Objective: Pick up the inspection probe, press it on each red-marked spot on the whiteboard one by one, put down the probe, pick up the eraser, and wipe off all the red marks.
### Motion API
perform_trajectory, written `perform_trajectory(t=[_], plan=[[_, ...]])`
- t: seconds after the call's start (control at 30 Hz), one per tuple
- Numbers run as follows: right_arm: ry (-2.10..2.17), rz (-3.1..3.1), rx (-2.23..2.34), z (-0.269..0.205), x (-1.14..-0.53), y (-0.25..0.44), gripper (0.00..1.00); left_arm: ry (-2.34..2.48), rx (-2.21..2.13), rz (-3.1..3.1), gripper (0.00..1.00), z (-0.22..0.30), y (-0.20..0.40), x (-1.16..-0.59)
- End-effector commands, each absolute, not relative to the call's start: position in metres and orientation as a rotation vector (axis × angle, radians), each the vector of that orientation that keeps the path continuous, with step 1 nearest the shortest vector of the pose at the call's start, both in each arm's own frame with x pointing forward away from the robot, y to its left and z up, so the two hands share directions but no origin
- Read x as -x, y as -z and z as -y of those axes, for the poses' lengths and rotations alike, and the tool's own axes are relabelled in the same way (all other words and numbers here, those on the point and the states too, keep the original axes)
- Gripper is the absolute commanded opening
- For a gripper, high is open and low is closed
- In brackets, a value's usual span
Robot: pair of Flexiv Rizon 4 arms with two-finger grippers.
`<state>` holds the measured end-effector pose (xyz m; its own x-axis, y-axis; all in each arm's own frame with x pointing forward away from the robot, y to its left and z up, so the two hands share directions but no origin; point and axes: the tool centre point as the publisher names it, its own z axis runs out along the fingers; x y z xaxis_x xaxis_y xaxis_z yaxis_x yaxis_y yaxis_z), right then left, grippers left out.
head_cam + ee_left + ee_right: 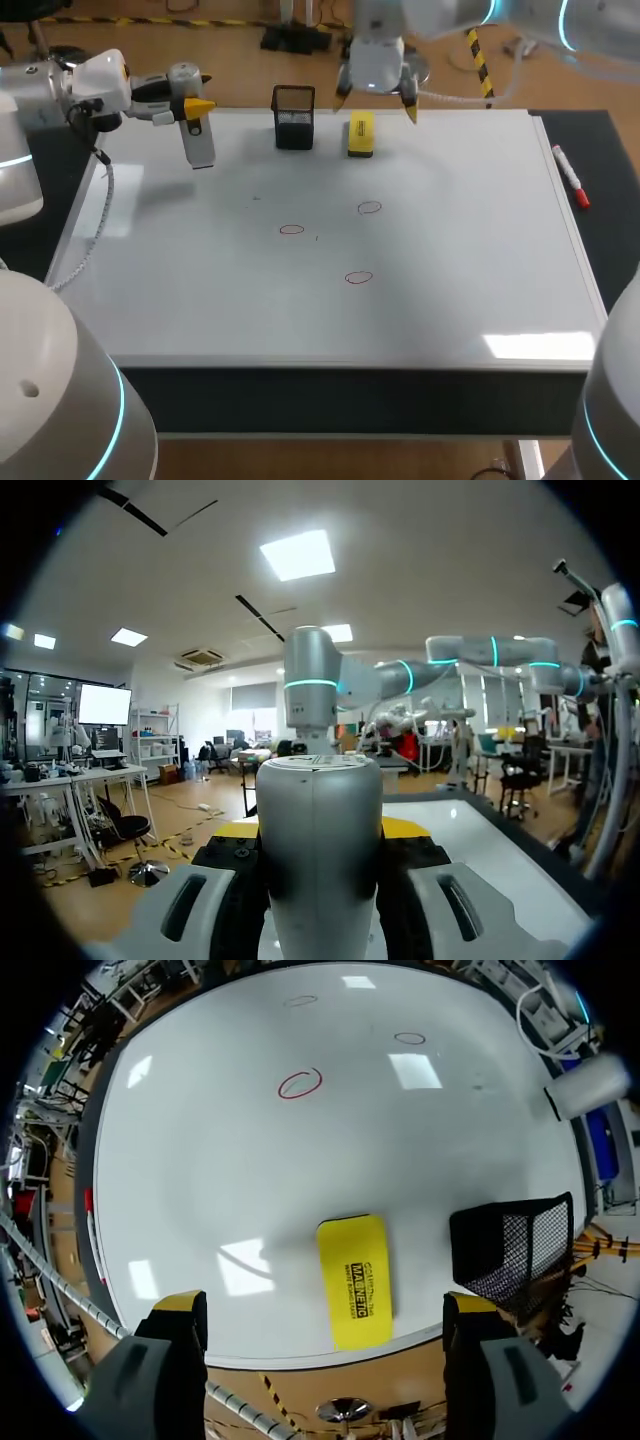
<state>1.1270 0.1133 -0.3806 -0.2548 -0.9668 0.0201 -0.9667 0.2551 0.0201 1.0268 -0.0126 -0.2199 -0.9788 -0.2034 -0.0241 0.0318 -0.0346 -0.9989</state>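
Note:
My left gripper (192, 104) is shut on the inspection probe (197, 138), a grey cylinder hanging upright above the far left corner of the whiteboard (460, 280). In the left wrist view the probe (320, 850) fills the space between the fingers of that gripper (320, 830). Three red rings (291, 230) (370, 208) (358, 278) are drawn mid-board. The yellow eraser (361, 134) lies flat at the board's far edge. My right gripper (375, 100) hovers open above it; in the right wrist view the eraser (355, 1280) lies under and between the fingers of my right gripper (325, 1305), untouched.
A black mesh holder (294, 117) stands just left of the eraser; the right wrist view shows this holder (510, 1245) close beside one finger. A red marker pen (571, 176) lies along the board's right edge.

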Motion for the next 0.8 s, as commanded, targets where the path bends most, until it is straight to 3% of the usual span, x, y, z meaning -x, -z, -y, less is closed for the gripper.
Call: perform_trajectory(t=[0.03, 0.8], plan=[[-0.026, 2.441, -1.887, -0.115, -1.131, 0.386, 1.0, 2.138, 0.188, -2.055, 0.0, 0.014, 0.22, -1.026], [0.02, 2.467, -1.946, -0.127, -1.146, 0.41, 1.0, 2.138, 0.188, -2.055, 0.0, 0.014, 0.22, -1.026]])
